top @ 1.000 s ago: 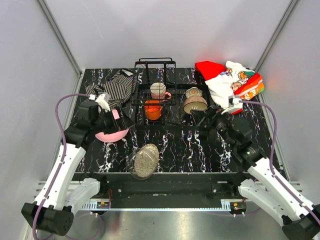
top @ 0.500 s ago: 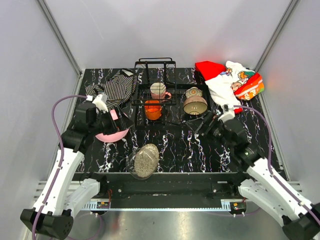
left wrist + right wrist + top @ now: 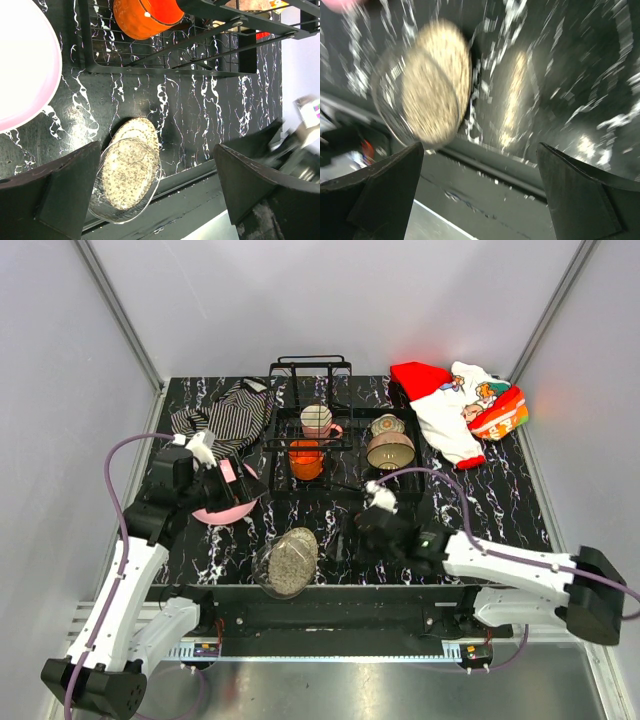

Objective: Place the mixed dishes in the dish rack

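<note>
The black wire dish rack stands at the back centre, with the small orange cup and the cream-pink mug in it. In its right part sit the brownish bowl and the floral cup. My left gripper hangs open over the pink plate; the left wrist view shows the pink plate, the orange cup and the tan-gold plate. My right gripper is open and empty, just right of the tan-gold plate, which appears blurred in its view.
A striped black-white cloth lies at the back left and a red-white printed cloth at the back right. The tan-gold plate lies at the table's near edge, with something clear and glassy overlapping it.
The right arm has swung from beside the bowl at the back right down to the near centre, close to the tan-gold plate. The left arm has barely moved.
</note>
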{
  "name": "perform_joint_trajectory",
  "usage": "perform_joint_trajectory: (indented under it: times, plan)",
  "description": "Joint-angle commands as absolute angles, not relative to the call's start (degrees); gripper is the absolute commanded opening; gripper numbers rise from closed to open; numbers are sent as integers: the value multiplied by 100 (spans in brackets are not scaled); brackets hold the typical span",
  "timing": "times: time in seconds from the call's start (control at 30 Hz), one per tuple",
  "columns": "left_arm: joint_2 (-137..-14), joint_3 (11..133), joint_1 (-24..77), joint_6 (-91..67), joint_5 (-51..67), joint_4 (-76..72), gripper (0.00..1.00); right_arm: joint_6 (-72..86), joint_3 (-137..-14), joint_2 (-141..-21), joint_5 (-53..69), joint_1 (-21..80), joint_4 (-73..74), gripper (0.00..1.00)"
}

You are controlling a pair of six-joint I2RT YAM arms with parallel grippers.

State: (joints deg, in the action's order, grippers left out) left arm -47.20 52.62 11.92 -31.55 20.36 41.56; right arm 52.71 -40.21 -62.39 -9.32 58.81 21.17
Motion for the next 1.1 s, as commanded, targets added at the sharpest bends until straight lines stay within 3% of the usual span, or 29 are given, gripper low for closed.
perform_joint_trajectory:
  times: [0.0, 0.23, 0.43, 0.77, 0.83, 1.07]
  plan:
    - [-4702, 5212, 1160, -3155, 2004, 3999, 99, 5800, -4403, -6837, -1670, 6705, 2013, 100]
    - [-4658, 5159, 1160, -3138, 1987, 3990, 99, 6231, -4649, -7909, -1626, 7312, 1381, 82]
    - [-4658, 5124, 1160, -3076, 1986, 3999, 99, 6301, -4693, -8411, -1512, 7357, 854, 60]
    - [-4790, 5256, 1160, -2988, 2030, 3999, 99, 6469, -4702, -8947, -1556, 7365, 624, 47]
    - [-4799, 5256, 1151, -2997, 2030, 3999, 99, 6495, -4676, -8991, -1547, 7365, 528, 35]
    - [-4746, 5265, 1160, -2918, 1987, 4078, 99, 6539, -4632, -9149, -1600, 7365, 308, 26]
